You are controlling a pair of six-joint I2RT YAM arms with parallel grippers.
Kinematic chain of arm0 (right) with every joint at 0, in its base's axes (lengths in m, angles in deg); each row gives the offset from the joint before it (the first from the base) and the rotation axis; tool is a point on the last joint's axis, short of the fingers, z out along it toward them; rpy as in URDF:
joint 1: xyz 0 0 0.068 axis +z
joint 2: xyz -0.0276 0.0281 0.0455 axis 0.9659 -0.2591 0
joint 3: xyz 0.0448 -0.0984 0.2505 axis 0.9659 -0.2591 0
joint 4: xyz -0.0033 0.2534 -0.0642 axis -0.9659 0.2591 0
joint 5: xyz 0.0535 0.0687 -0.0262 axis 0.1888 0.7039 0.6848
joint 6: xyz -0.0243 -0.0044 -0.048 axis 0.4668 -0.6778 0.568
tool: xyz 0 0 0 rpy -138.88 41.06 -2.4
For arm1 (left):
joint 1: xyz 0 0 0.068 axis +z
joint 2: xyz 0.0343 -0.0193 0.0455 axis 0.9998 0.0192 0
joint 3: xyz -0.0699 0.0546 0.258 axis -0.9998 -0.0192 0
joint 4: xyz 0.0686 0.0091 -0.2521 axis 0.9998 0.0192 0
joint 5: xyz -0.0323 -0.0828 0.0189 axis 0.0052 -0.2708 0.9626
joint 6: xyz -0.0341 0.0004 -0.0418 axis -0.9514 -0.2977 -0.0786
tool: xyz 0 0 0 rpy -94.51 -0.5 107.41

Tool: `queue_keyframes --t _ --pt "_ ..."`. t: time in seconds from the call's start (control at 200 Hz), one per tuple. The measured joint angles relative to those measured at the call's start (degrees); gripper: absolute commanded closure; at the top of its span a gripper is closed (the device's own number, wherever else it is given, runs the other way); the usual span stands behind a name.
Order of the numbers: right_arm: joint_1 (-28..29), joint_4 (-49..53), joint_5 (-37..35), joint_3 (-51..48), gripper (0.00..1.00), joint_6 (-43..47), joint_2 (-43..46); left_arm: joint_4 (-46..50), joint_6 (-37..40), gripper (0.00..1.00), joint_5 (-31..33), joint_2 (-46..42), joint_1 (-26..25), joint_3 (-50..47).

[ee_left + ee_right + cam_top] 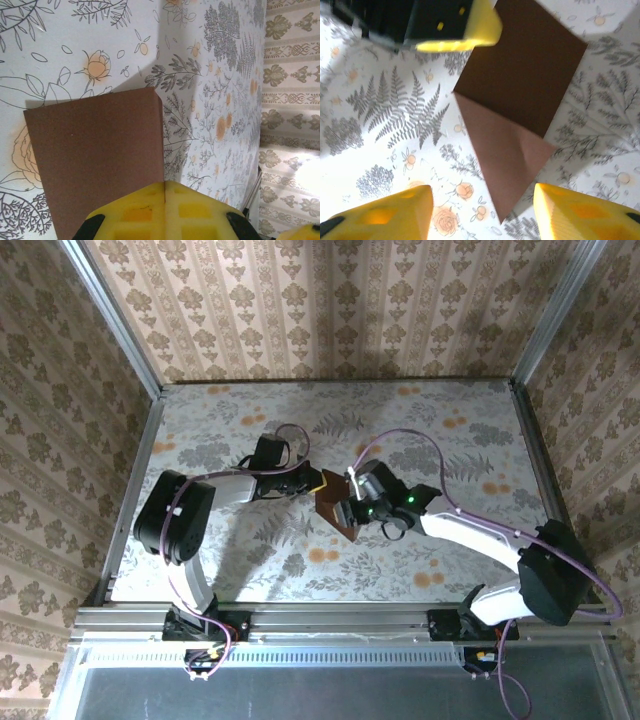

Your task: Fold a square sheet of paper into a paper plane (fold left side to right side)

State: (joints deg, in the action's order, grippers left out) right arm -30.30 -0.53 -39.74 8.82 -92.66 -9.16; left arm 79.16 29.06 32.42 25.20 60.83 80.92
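The square sheet of paper (334, 508) is dark reddish-brown and lies creased at the table's middle, between my two grippers. In the right wrist view its far half (525, 65) tilts up in shadow and its near half (507, 150) lies lit, narrowing to a corner. My left gripper (165, 187) is shut on the sheet's edge (95, 160), which runs straight into the seam between the yellow fingers. From above, that gripper (321, 482) sits at the sheet's far left corner. My right gripper (482, 215) is open and hovers over the near corner, a yellow fingertip (395, 212) on each side. It shows as the right gripper (351, 511) in the top view.
The table (230, 560) wears a cloth printed with grey ferns and orange blotches. Metal rails (135, 470) and patterned walls close it in at the left, right and back. The left gripper's black body (395, 20) hangs to the left of the sheet.
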Motion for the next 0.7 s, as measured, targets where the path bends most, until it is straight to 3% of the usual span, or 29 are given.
queue_keyframes --t 0.285,0.7 --pt "10.58 5.44 -15.19 6.1 0.3 -1.07 -13.86 0.94 0.0 1.0 0.2 -0.52 -0.02 0.0" --pt "12.59 7.19 -23.3 9.2 0.41 -2.08 -20.81 1.44 0.0 1.0 0.46 -0.52 -0.02 0.0"
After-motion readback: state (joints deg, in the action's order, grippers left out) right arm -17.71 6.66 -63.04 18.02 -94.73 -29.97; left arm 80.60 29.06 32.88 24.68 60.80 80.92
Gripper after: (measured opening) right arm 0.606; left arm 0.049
